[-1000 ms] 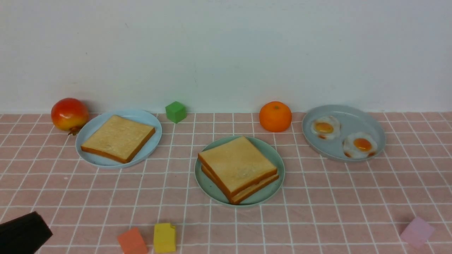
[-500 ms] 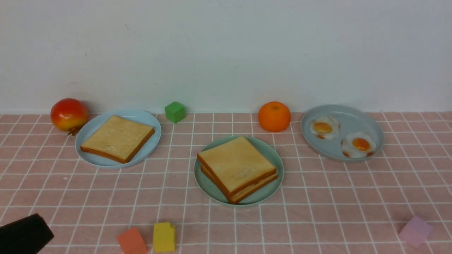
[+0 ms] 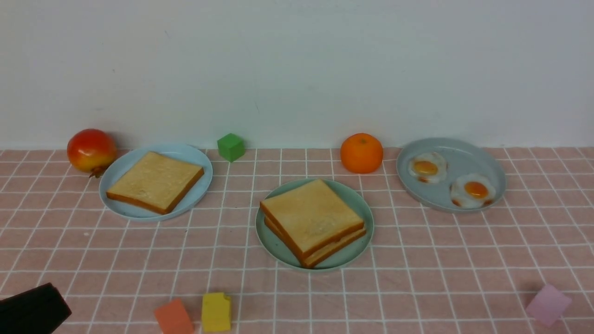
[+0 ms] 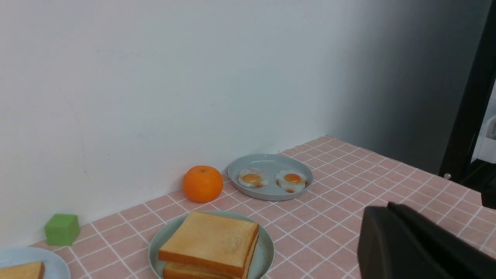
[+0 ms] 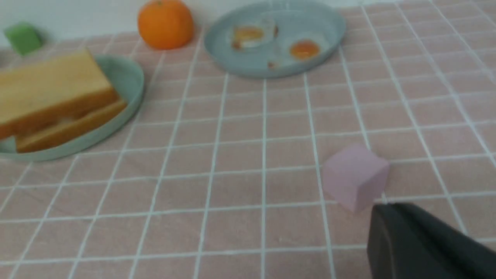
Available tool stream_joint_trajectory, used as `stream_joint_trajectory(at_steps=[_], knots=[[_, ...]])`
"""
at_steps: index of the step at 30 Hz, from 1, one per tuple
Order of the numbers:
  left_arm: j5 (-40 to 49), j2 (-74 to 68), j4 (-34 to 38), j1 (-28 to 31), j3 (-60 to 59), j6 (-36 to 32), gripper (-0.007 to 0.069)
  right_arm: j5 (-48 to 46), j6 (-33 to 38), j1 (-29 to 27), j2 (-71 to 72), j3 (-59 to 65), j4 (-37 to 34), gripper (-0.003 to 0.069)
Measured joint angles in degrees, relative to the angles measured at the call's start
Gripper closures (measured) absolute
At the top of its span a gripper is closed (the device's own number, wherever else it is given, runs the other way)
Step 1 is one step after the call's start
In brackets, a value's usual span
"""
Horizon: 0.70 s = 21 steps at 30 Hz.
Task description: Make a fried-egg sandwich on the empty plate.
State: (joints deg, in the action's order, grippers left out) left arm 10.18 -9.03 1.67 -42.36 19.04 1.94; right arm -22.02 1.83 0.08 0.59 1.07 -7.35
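Two toast slices point(image 3: 311, 215) lie stacked, the top one slightly skewed, on the mint-green plate point(image 3: 278, 248) at the table's middle. Whether anything lies between them I cannot tell. In the left wrist view the same stack point(image 4: 209, 242) sits on the plate point(image 4: 267, 248). My left gripper point(image 3: 32, 308) is raised at the near left corner, far from the plate; its black jaws point(image 4: 387, 207) are pressed together on nothing. My right gripper point(image 5: 383, 207) is outside the front view. It is shut and empty, still well above the table, short of a lilac cube point(image 5: 354, 176).
A pale blue plate point(image 3: 199, 162) at the left holds one toast slice point(image 3: 155, 181). A grey-blue dish point(image 3: 464, 157) at the right holds two fried eggs point(image 3: 427, 168). An orange point(image 3: 361, 153), a red fruit point(image 3: 91, 149), and green point(image 3: 230, 146), orange-red point(image 3: 173, 317) and yellow point(image 3: 216, 311) cubes stand around.
My left gripper has stayed at the near left corner. The plates, toast and eggs have not moved.
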Motion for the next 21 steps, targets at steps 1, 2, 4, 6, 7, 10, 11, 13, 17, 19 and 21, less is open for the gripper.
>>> stream_joint_trajectory(at_steps=[1,2,4,6,7,10,11,13,17,19,21], knots=[[0.0,0.0,0.0,0.0,0.0,0.0,0.0634,0.0,-0.8,0.0,0.0,0.0,1.2,0.067],[0.0,0.0,0.0,0.0,0.0,0.0,0.0634,0.0,-2.1,0.0,0.0,0.0,2.5,0.067],[0.1,-0.1,0.0,0.0,0.0,0.0,0.0634,0.0,-3.7,0.0,0.0,0.0,3.9,0.067],[0.1,-0.1,0.0,0.0,0.0,0.0,0.0634,0.0,-4.5,0.0,0.0,-0.1,4.3,0.0669],[0.1,-0.1,0.0,0.0,0.0,0.0,0.0634,0.0,-4.5,0.0,0.0,-0.1,4.5,0.0669],[0.2,-0.1,0.0,0.0,0.0,0.0,0.0634,0.0,-4.5,0.0,0.0,-0.1,4.8,0.0669],[0.2,-0.1,0.0,0.0,0.0,0.0,0.0634,0.0,-4.5,0.0,0.0,-0.1,4.9,0.0668],[0.2,-0.1,0.0,0.0,0.0,0.0,0.0631,0.0,-4.6,0.0,0.0,-0.1,4.9,0.0668],[0.3,-0.1,0.0,0.0,0.0,0.0,0.0629,0.0,-4.8,0.0,0.0,-0.1,4.9,0.0665],[0.3,-0.1,0.0,0.0,0.0,0.0,0.0627,0.0,-4.8,0.0,0.0,-0.1,5.0,0.0666],[0.3,-0.1,0.0,0.0,0.0,0.0,0.0627,0.0,-4.8,0.0,0.0,-0.1,5.0,0.0663]])
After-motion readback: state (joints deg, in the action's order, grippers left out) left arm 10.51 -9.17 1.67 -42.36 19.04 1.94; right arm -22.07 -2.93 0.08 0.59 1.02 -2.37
